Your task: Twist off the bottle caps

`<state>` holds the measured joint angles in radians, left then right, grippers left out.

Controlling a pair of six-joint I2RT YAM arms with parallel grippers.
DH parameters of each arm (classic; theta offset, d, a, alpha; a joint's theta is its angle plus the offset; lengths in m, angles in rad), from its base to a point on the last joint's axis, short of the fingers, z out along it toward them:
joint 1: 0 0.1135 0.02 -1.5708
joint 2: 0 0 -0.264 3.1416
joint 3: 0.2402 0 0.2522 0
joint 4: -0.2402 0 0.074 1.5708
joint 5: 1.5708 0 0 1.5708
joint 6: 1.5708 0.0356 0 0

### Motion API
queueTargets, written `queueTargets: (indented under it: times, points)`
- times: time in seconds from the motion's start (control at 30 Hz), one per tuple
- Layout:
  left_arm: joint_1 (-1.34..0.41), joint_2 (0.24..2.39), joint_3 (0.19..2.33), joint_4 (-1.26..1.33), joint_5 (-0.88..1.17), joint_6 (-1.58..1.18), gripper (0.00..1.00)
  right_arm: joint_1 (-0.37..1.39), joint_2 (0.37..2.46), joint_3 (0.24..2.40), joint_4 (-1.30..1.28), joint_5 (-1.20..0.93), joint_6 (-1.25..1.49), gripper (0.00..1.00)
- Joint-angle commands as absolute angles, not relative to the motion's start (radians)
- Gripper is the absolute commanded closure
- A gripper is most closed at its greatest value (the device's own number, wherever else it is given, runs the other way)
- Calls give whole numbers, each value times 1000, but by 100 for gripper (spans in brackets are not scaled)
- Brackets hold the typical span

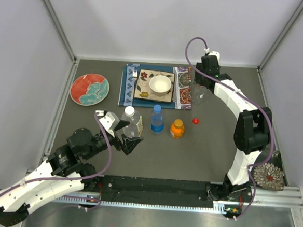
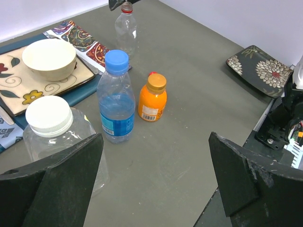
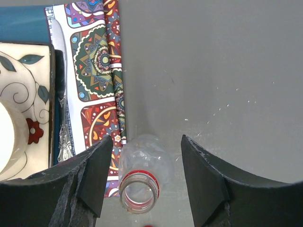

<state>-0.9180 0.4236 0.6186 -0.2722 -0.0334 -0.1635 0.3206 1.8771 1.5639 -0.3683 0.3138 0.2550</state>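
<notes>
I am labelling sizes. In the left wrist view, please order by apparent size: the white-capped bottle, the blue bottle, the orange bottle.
1. white-capped bottle, but it is nearest the camera
2. blue bottle
3. orange bottle

White-and-black arms (image 1: 47,187) carry purple cables (image 1: 187,52) and black jaws.

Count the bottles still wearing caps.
3, in a row: wide clear bottle by the left gripper, blue bottle, orange bottle. The slim bottle at the right gripper is uncapped.
</notes>
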Motion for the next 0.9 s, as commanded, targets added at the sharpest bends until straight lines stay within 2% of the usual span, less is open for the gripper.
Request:
queueTargets:
  times: [0.0,0.2,0.37,0.53,0.73,0.87]
  points:
    - [-920,428,634,-250,-20,-176,1,334,1870,1631,-362,299,273,39]
    - [-922,429,644,-250,-26,-179,1,354,1767,1663,-370,288,328,39]
    - [-922,451,663,-244,-63,-195,1,446,1540,1608,-367,235,362,39]
    - [-920,506,686,-248,-136,-250,1,576,1376,1341,-367,201,367,39]
    - [-922,580,764,-322,-219,-317,1,745,1227,1076,-373,294,411,38]
    - [-920,577,770,-331,-232,-341,1,785,1177,988,-377,325,440,29]
